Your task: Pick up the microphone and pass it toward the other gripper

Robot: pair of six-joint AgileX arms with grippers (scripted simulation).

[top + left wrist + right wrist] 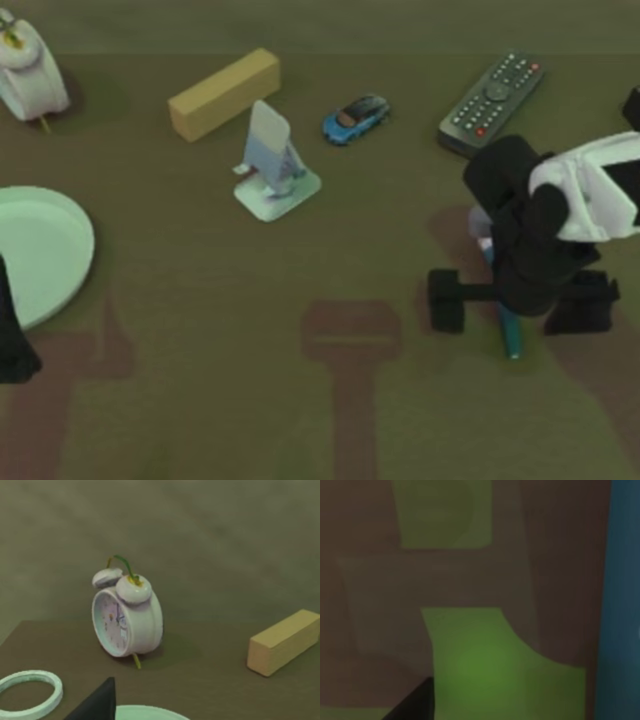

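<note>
Teal-blue and slim, the microphone's (510, 335) handle pokes out from under the right end effector (518, 300) at the right side of the desk (200, 400); its white head is mostly hidden beneath the arm. The right end effector's fingers stand spread wide, one on each side of the handle and apart from it, so nothing is gripped yet. The step in hand looks like the grasp. To do it well, I judge the fingers should settle low, centred across the handle and square to its length, then close firmly before any lift, so the thin shaft does not roll or twist. The right arm reaches from the right edge, its wrist bent downward over the microphone. In the right wrist view the handle (622, 600) fills one edge, very close. The left end effector (12, 345) sits parked at the left edge beside a pale green plate (60, 240); whether it is spread or closed cannot be told.
</note>
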